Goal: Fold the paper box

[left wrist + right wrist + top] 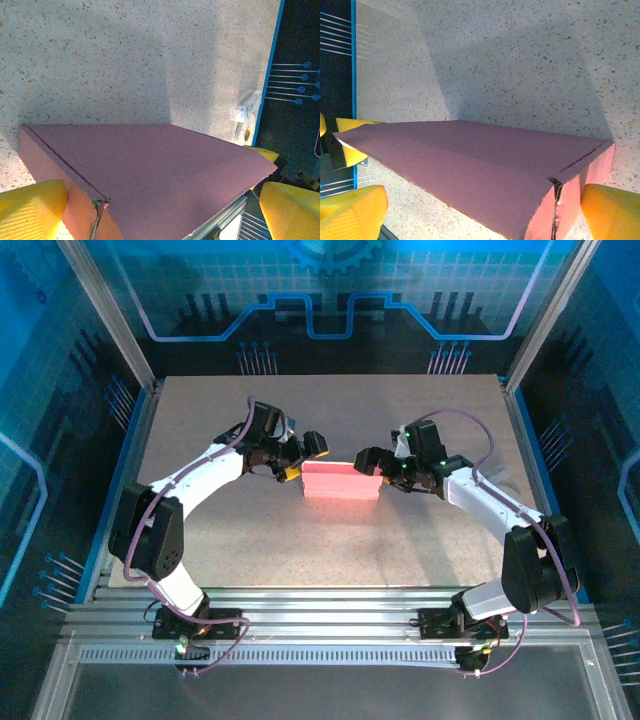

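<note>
The paper box [341, 482] sits mid-bench, left gripper [303, 459] and right gripper [368, 460] spread apart astride its 2 ends; press inward evenly, keeping corners tucked.

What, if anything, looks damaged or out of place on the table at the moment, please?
Only a small flaw: the paper box lies open mid-table, and its end corners do not meet cleanly. Each wrist view shows a dark, slightly ragged slit at a corner seam. Nothing is spilled.
</note>
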{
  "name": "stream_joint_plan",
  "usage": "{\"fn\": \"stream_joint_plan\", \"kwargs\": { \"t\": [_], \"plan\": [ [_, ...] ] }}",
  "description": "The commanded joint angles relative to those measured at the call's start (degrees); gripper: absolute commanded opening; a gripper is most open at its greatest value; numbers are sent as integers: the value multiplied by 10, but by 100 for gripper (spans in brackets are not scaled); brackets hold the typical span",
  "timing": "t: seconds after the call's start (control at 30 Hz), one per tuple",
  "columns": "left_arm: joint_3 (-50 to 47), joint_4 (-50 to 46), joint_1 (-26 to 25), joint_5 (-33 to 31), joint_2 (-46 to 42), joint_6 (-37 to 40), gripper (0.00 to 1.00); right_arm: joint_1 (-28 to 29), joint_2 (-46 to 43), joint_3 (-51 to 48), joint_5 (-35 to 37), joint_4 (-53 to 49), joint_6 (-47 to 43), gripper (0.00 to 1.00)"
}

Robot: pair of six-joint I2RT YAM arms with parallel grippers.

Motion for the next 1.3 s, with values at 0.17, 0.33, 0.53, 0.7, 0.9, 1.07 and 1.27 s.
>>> {"fn": "stream_joint_plan", "kwargs": {
  "t": [0.17, 0.33, 0.53, 0.7, 0.9, 1.07, 1.27],
  "plan": [
    [-3, -6, 9, 4, -16, 11, 99, -16, -16, 20, -3, -17, -20, 100],
    [-2, -13, 15, 3, -28, 19, 99, -24, -24, 23, -1, -31, -28, 100],
    [-10, -21, 20, -4, -49, 39, 99, -30, -40, 22, 6, -41, -42, 100],
    [-3, -48, 24, -37, -68, 80, 98, -31, -48, 40, 31, -74, -70, 97],
    [28, -82, 24, -58, -42, 111, 90, -31, -32, 68, 57, -96, -88, 88],
    [29, -82, 24, -64, -29, 118, 77, -31, -18, 78, 83, -104, -99, 76],
    [20, -86, 24, -69, -29, 127, 66, -31, -9, 71, 86, -99, -101, 66]
  ]
}}
